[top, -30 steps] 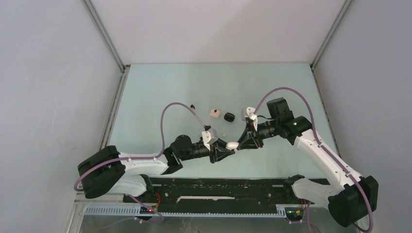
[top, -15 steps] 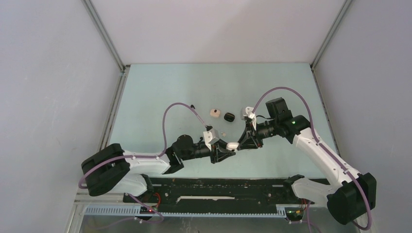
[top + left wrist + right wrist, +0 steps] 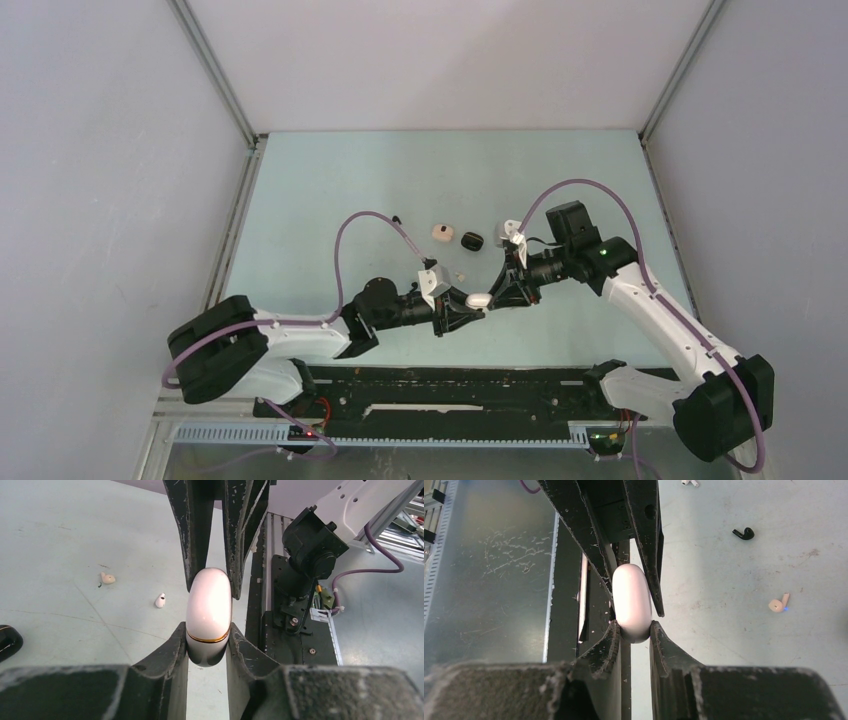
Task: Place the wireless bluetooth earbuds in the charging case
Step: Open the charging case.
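**A:** What has moved in the last second?

**B:** Very little. Your left arm (image 3: 300, 340) has edged slightly towards the middle and your right arm (image 3: 660, 310) has leaned in a touch. The case they share has kept its place.

**A:** How do things stand, biggest first?

**B:** The pale green tabletop (image 3: 330, 200) runs from the arm bases to the far wall. Your two arms meet nose to nose above its near half.

**A:** And the grippers?

**B:** Your left gripper (image 3: 207, 632) is clamped on one end of the white charging case (image 3: 208, 600). Your right gripper (image 3: 633, 630) pinches the other end. The case hangs between them, clear of the tabletop, with a thin gold band round it.

**A:** The other cases?

**B:** A beige-pink case (image 3: 441, 232) and a black case (image 3: 472, 240) sit side by side beyond the grippers.

**A:** Where are your earbuds?

**B:** They lie loose on the tabletop, none in a case. The black earbud (image 3: 744, 532) is farthest out. The beige-pink earbud (image 3: 778, 604) lies nearer the grippers, and a white earbud (image 3: 160, 600) lies close by it.
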